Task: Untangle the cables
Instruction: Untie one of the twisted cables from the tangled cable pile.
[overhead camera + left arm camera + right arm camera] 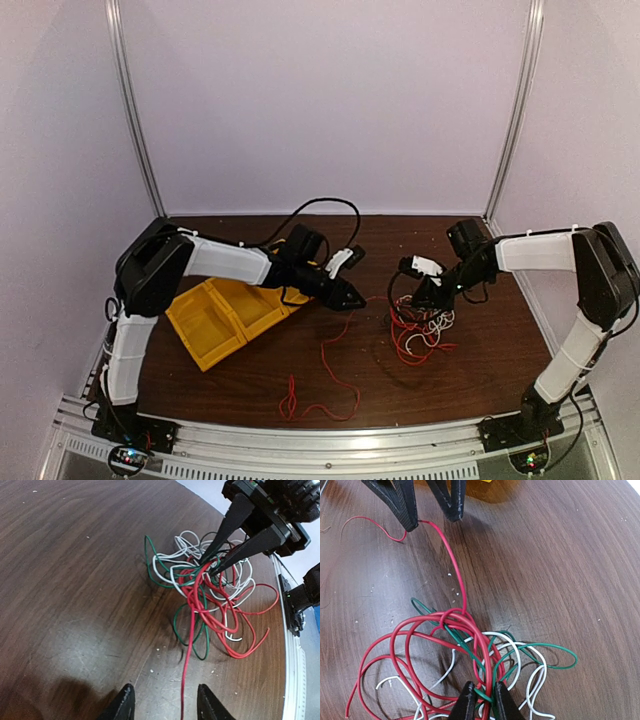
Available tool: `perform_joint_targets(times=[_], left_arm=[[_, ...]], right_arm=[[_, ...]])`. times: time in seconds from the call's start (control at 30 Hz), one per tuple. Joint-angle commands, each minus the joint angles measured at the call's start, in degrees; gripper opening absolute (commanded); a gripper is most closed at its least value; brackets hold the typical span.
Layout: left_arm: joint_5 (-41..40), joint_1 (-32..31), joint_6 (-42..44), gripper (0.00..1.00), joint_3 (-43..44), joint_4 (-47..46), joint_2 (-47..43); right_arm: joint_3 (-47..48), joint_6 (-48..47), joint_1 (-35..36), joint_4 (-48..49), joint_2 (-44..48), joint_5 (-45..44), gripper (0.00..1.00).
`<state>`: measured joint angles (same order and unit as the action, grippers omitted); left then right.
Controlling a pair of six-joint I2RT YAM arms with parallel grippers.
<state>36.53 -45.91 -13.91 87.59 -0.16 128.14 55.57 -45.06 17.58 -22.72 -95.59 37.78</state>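
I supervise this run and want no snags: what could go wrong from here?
The long thin red cable runs unheld through the open left pincer, so it may slip away. The right pincer is part open around several strands of the red, white and green cable tangle; pulling could tighten the knot.

Colour-wise: the cables (200,587) are a jumble of red, white and green, mostly red. The table (75,580) is dark brown with a streaky wood grain. The bin (215,318) is bright yellow. The left arm (225,260) and right arm (535,253) have white shells with black joints. The left gripper (164,705) and right gripper (482,700) are plain black. The walls (330,100) look pale lilac.
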Motion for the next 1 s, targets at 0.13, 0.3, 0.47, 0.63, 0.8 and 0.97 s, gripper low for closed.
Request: perform_joint_targets(times=[0.13, 0.3, 0.47, 0.63, 0.8, 0.97], left_arm=[[4.2, -0.7, -1.1, 0.22, 1.5, -4.2, 0.9], [4.6, -0.7, -1.2, 0.09, 1.9, -3.9, 1.4], [3.2, -0.7, -1.3, 0.00, 2.2, -2.6, -0.8], [-4.5, -0.4, -1.3, 0.00, -1.0, -1.6, -11.4], [-11.8, 0.4, -2.1, 0.00, -5.0, -0.2, -23.4], [-15.6, 0.5, -1.2, 0.00, -6.4, 3.3, -31.9]], right_arm=[[-0.3, -0.7, -0.3, -1.2, -0.2, 1.5, 0.14], [-0.3, -0.8, -0.4, -1.2, -0.2, 1.5, 0.14], [-0.4, -0.7, -0.4, -1.0, -0.6, 0.2, 0.14], [-0.3, -0.8, -0.4, -1.2, -1.8, -0.8, 0.14], [0.0, -0.7, -1.0, -1.4, -2.8, -1.1, 0.13], [0.4, -0.5, -1.5, -1.4, -3.8, -1.4, 0.13]])
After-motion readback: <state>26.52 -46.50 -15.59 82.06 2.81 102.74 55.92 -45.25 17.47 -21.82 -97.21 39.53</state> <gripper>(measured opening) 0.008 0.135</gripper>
